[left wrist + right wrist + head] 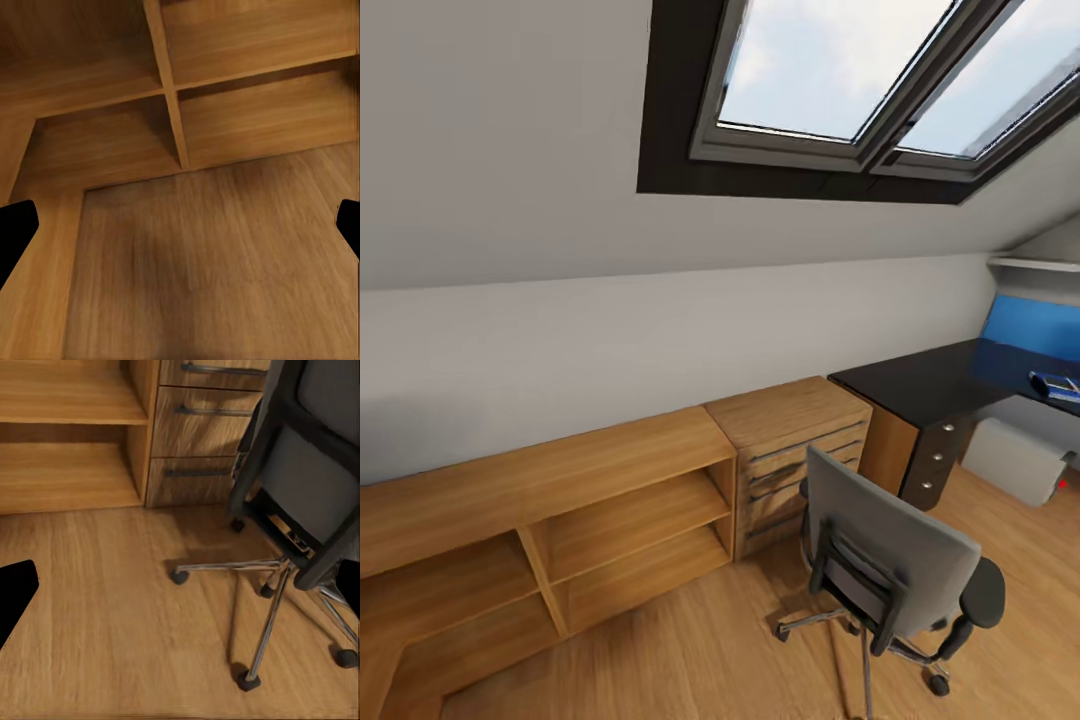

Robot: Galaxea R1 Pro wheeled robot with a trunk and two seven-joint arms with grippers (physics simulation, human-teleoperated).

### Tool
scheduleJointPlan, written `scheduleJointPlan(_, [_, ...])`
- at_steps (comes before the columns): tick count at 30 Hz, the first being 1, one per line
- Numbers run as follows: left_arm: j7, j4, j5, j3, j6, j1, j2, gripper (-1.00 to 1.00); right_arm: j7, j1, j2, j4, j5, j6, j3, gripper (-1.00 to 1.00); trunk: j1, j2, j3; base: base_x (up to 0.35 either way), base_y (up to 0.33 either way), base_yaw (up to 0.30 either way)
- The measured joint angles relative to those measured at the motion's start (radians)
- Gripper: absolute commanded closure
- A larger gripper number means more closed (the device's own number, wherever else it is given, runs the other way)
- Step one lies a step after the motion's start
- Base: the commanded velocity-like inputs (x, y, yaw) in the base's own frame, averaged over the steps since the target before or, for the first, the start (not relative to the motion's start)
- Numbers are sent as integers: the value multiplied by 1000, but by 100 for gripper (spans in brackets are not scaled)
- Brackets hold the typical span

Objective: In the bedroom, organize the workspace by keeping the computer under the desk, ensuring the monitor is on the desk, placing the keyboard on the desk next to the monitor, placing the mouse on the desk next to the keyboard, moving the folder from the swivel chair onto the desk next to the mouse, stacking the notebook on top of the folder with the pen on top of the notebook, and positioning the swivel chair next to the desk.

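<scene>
While the swivel chair [890, 560] stands at lower right, well apart from the table [940, 385] at right carrying the folder [1055, 385], both jaws appear spread and empty; recommended: approach squarely and grip the backrest.

My swivel chair [890, 565] stands before the chest of drawers [795, 455]. The tabletop [930, 380] lies right of it; the folder [1054, 385] rests on that
</scene>
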Motion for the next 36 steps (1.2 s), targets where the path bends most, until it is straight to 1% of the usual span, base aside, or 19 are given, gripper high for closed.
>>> scheduleJointPlan(3, [1,0,1,1,0,0,-4,-100,-1,0,5,0,0,0,-1,-100,0,0,0,-16,32,-297])
scheduleJointPlan(17, [5,2,1,3,1,0,-5,-100,-2,0,5,-1,0,-1,-3,-100,0,0,0,-3,20,-295])
scheduleJointPlan(30, [6,1,1,4,0,0,-7,-100,-1,0,4,-2,0,0,-4,-100,0,0,0,0,243,-286])
scheduleJointPlan(36, [6,1,1,6,0,0,-7,-100,-2,0,2,-2,0,0,-5,-100,0,0,0,0,98,-286])
